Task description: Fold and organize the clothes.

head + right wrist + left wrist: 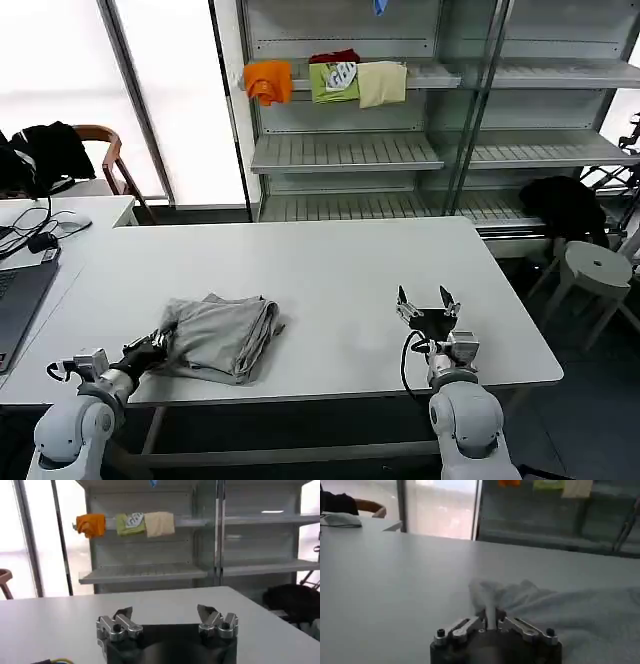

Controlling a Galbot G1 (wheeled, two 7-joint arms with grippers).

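A light grey shirt lies folded in a loose bundle on the white table, near the front left. My left gripper is at the bundle's left edge, shut on a fold of the grey cloth; in the left wrist view a strip of fabric runs between the closed fingers of my left gripper. My right gripper rests over the table's front right, open, with nothing between its fingertips; it appears again in the right wrist view as my right gripper.
A shelving rack stands behind the table with orange, green and cream cloths on it. A laptop and cables sit on a desk at left. A round stool and black garment are at right.
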